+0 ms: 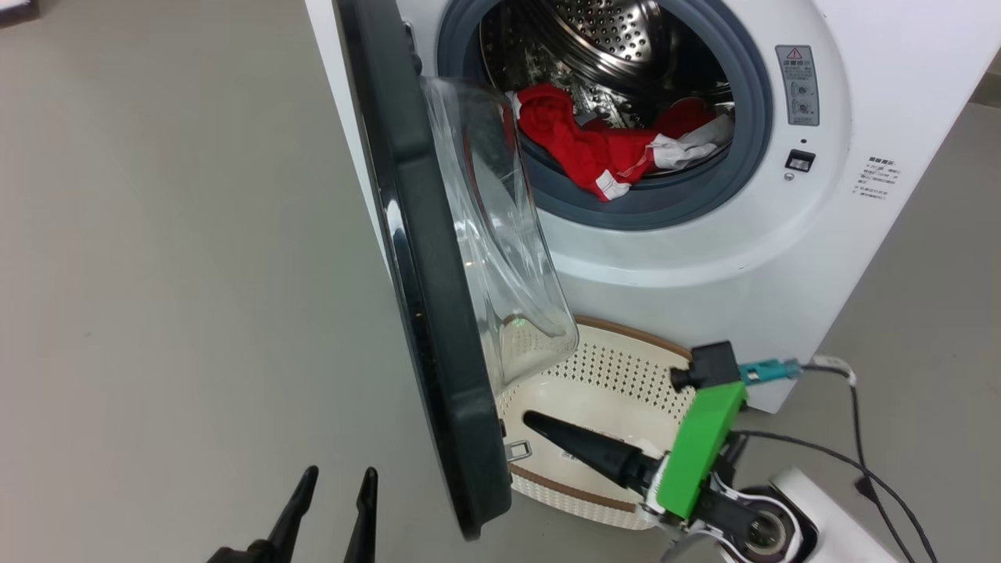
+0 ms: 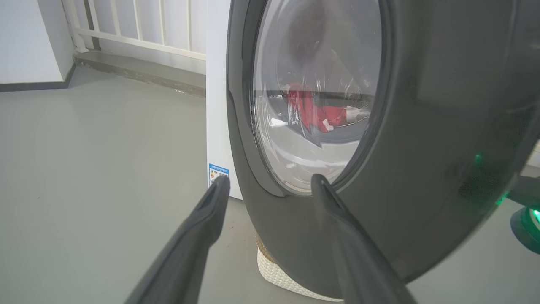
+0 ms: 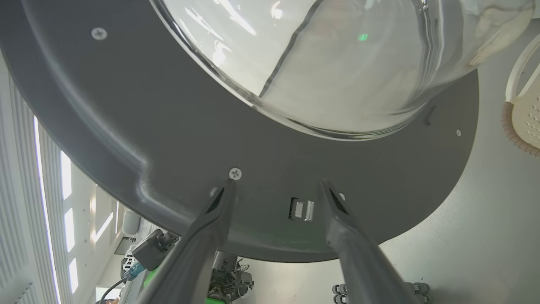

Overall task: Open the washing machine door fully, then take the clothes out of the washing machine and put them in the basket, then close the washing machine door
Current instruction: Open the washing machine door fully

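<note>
Beside the door, our left gripper and right gripper are spread and empty; we fear the half-open door above the basket will block the clothes.

The floor is smooth, plain grey and matt. The white washing machine stands on it. The cream perforated basket, brown along its rim, sits on the floor just in front of the machine's base. Farther back, the floor meets a low grey step under a white railing.
</note>
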You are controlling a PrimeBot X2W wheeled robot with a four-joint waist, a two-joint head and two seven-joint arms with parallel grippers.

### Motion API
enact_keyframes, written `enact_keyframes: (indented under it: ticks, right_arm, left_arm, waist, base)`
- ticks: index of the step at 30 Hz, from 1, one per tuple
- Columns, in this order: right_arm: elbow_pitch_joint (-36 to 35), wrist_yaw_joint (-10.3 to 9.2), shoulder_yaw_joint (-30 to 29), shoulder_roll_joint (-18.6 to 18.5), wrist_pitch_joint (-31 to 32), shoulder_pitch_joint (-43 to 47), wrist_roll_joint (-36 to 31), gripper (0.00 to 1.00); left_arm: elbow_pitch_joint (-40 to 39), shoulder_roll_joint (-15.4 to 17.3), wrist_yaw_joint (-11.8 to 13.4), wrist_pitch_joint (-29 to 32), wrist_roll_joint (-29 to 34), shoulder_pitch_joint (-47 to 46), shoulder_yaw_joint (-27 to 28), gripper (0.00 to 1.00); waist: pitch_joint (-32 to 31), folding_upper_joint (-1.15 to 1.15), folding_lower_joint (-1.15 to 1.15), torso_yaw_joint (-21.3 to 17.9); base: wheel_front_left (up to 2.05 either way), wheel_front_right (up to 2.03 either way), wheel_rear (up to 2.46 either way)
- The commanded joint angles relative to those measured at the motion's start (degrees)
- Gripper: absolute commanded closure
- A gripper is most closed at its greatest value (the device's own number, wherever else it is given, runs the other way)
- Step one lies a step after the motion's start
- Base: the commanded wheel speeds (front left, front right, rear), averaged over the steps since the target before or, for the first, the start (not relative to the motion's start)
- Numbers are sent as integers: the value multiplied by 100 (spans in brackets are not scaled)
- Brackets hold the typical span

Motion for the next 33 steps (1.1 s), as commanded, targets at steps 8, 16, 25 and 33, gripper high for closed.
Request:
enact_keyframes:
  ticks: [8,16,25,33]
  right_arm:
    - [23,44,-52,-351,-516,346,-173,0]
    - [175,44,-26,-809,-1212,605,-456,0]
    - [530,44,432,-1283,-2648,667,-1320,0]
    - [822,44,1096,-1488,-3924,466,-2150,0]
  left_arm:
    - [-117,47,-29,-69,100,-94,267,0]
    - [-123,47,-14,-69,81,-120,317,0]
    - [-115,47,-12,-69,85,-117,347,0]
    - [-125,47,-3,-69,79,-111,372,0]
  waist:
    - [-2,0,-1,-121]
    - [17,0,-1,-234]
    - [-24,0,-1,-300]
    - [-49,0,-1,-361]
  base:
    - [0,0,0]
    - [0,0,0]
    - [0,0,0]
    - [0,0,0]
